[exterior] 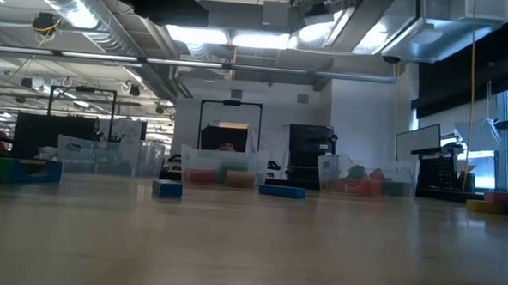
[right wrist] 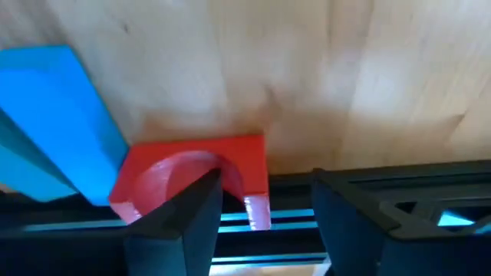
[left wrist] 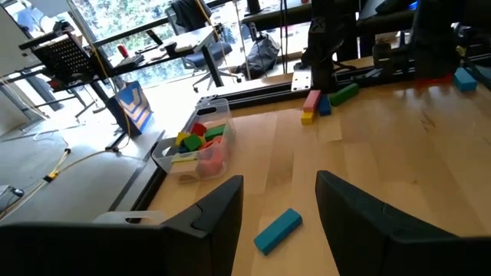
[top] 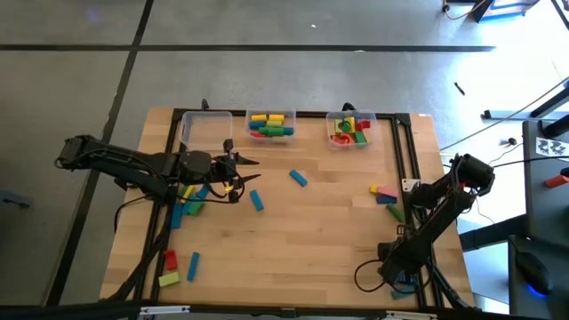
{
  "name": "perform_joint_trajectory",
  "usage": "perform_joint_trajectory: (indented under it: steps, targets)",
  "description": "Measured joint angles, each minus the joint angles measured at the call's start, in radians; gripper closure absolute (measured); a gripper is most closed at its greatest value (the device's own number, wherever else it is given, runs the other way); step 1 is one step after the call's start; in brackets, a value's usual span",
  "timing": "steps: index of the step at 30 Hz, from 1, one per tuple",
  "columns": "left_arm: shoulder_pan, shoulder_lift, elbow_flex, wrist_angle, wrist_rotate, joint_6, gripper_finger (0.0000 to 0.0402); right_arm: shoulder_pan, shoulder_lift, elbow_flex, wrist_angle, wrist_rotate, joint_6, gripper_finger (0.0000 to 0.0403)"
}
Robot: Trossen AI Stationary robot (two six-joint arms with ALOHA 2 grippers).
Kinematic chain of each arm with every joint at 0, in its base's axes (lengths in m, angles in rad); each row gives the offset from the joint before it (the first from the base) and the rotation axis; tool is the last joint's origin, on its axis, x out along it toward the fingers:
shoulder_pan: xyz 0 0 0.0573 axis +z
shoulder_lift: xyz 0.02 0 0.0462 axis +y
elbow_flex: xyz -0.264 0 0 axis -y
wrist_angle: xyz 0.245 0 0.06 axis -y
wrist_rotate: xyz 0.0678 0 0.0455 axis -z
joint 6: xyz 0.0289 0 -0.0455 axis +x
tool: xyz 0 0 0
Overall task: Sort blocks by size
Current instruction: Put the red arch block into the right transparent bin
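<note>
Loose blocks lie flat on the wooden table: two blue ones (top: 298, 178) (top: 256, 201) mid-table, a cluster (top: 187, 203) under my left arm, a few (top: 171, 260) near left, and some (top: 384, 191) at the right. My left gripper (top: 253, 171) hovers open left of centre; the blue block (left wrist: 278, 230) lies beyond its fingers. My right gripper (top: 397, 277) points down, open, at the near right corner. It is over a red block with a round cut-out (right wrist: 192, 180) and a blue block (right wrist: 54, 130) beside the table's frame rail. My right gripper comes from above with one finger (right wrist: 188, 218) in front of the red block's cut-out side (right wrist: 230, 172). The other finger stands over the frame rail. I cannot tell whether the finger touches the block, which lies flat on the table.
Three clear bins line the far edge: one without blocks (top: 206, 131), one with long blocks (top: 271, 124), one with mixed pieces (top: 349, 129). A black frame rail (top: 418, 169) runs along the table's right side, and cables lie near the right arm's base.
</note>
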Motion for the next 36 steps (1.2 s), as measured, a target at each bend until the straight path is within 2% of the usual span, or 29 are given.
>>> perform_joint_trajectory:
  steps: [5,15,30,36]
  targets:
    - [0.0,0.0,0.0,0.0,0.0,0.0,0.0243,0.0,0.0,-0.022,0.002,-0.021,0.0,0.0232]
    - [0.0,0.0,0.0,0.001,0.0,0.006,0.0243,-0.001,-0.004,-0.025,0.0,-0.017,-0.02,0.0373]
    - [0.0,0.0,0.0,0.002,0.0,0.007,0.0243,-0.02,-0.028,0.045,-0.078,0.061,-0.092,0.0376]
    - [0.0,0.0,0.0,0.002,0.0,0.007,0.0243,-0.102,-0.087,0.059,-0.074,0.111,-0.115,0.037]
